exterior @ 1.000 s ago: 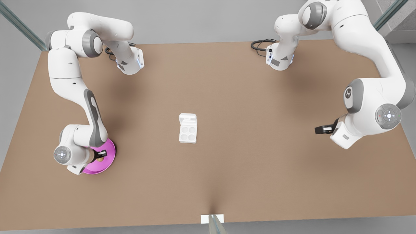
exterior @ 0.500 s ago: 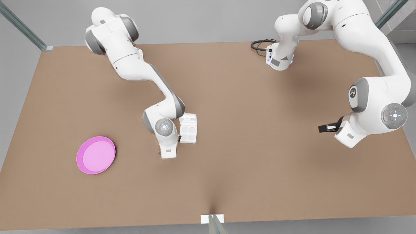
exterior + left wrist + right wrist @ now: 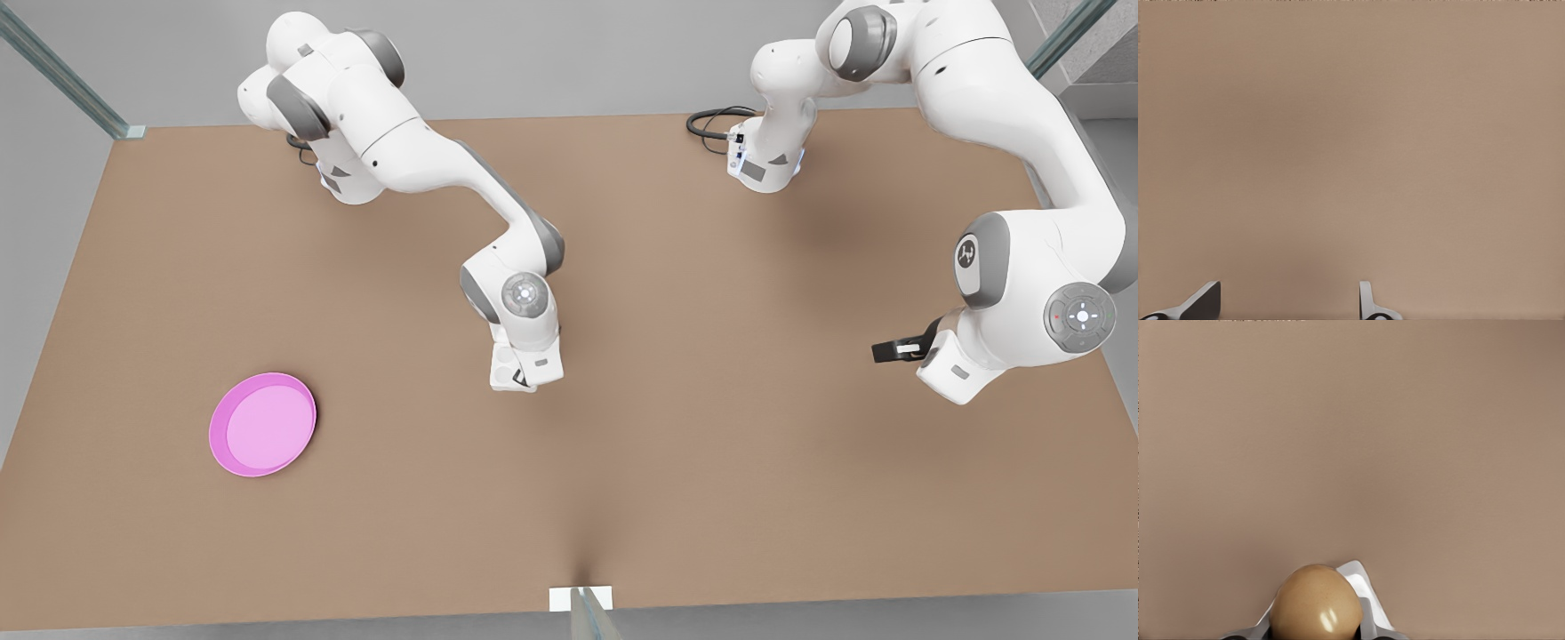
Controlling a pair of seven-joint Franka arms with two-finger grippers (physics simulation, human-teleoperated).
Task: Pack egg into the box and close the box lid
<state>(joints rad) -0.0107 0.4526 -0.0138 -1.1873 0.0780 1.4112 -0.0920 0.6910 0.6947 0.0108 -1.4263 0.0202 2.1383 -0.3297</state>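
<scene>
From the front view's left: a pink plate (image 3: 262, 425) lies bare on the table (image 3: 711, 498), well apart from either gripper. The right gripper (image 3: 524, 378) hangs over the box (image 3: 503, 366) at mid-table, its wrist covering most of the carton and the whole lid. It grips the egg (image 3: 1316, 603) between its fingers (image 3: 1367, 617), with a white corner of the box showing just past the egg in the right wrist view. So the egg sits in the gripper, directly above the box. At the front view's right the left gripper (image 3: 893, 349) waits over bare table, far from the box, fingers spread wide with nothing between them.

The likely risk is a misplaced release. The wrist hides the cups, so alignment cannot be checked; an egg let go off-centre could land on a ridge between cups and roll onto the table. Too hard a squeeze, or a drop from height, could also make it bounce out.

The egg's long axis appears to run along the fingers, rounded end pointing away from the palm toward the box, though its lower part is cut off.
</scene>
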